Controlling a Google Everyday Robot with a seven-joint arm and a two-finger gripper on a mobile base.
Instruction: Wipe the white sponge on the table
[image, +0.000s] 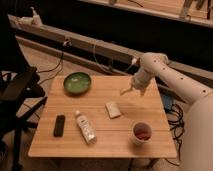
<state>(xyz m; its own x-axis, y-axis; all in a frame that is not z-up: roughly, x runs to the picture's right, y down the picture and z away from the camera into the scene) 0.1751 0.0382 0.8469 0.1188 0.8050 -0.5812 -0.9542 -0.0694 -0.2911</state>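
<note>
The white sponge (113, 109) lies flat on the light wooden table (60, 142), a little right of its middle. My gripper (125, 90) hangs above the table's far right part, up and to the right of the sponge and apart from it. It points down and left from the white arm (170, 75) that comes in from the right. Nothing shows in the gripper.
A green bowl (77, 82) stands at the far left of the table. A white bottle (86, 127) lies at the front middle, a black device (59, 125) to its left. A white cup with red contents (141, 133) stands front right. A black chair (17, 92) is on the left.
</note>
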